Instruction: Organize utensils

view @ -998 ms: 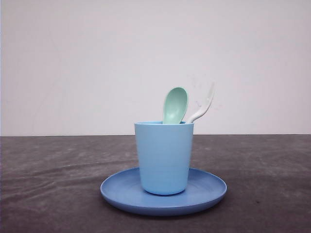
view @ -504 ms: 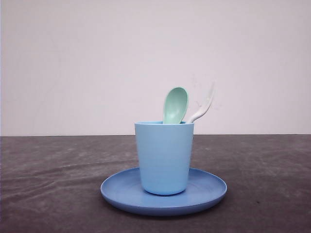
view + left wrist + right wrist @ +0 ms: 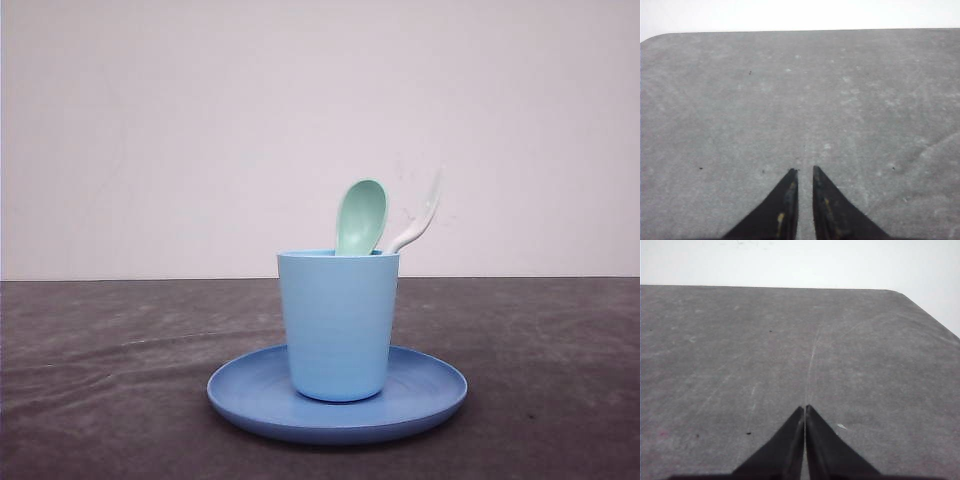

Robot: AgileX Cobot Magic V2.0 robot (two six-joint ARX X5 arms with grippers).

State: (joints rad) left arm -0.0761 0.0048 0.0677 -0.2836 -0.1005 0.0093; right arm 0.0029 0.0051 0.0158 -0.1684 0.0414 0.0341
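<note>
In the front view a pale mint-green spoon [image 3: 361,215] and a slim white fork [image 3: 420,218] stand upright inside a light blue cup [image 3: 338,325], the spoon's bowl and the fork's tines poking above the rim. The fork leans to the right. The cup stands in the middle of a round blue plate [image 3: 250,395]. In the left wrist view my left gripper [image 3: 804,170] hangs over bare tabletop, its jaws nearly together with only a thin slit and nothing between them. In the right wrist view my right gripper [image 3: 804,406] is shut tight and empty, also over bare table.
The dark grey table [image 3: 100,380] stretches to both sides of the plate. A pale wall [image 3: 200,130] rises behind it. A rounded table corner [image 3: 660,39] shows in the left wrist view, another corner [image 3: 900,294] in the right wrist view.
</note>
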